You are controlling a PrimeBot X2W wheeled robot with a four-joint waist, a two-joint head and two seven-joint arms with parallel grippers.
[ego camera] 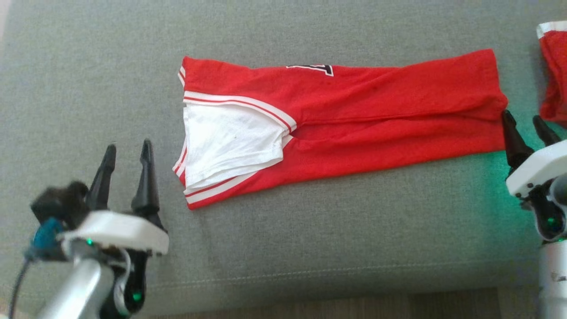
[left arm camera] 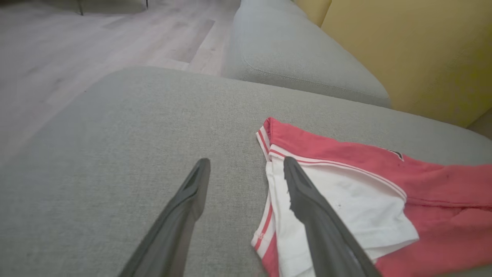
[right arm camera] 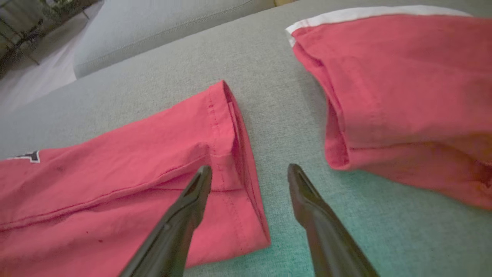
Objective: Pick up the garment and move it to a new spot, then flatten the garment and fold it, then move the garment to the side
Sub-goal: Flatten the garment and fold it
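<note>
Left pincer (ego camera: 128, 146) and right pincer (ego camera: 522, 116), both spread, empty, flanking folded red garment (ego camera: 376, 102).

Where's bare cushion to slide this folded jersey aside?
Widest bare grey cushion lies left of the red jersey, beyond the left tool. Strips also run behind it and along the front seam. The right end is crowded: right tool sits at the narrow gap before another red garment.

Bare cushion (ego camera: 310, 248) left of garment (ego camera: 354, 110); rightward, a narrow, perhaps passable gap before red cloth (ego camera: 553, 75).
</note>
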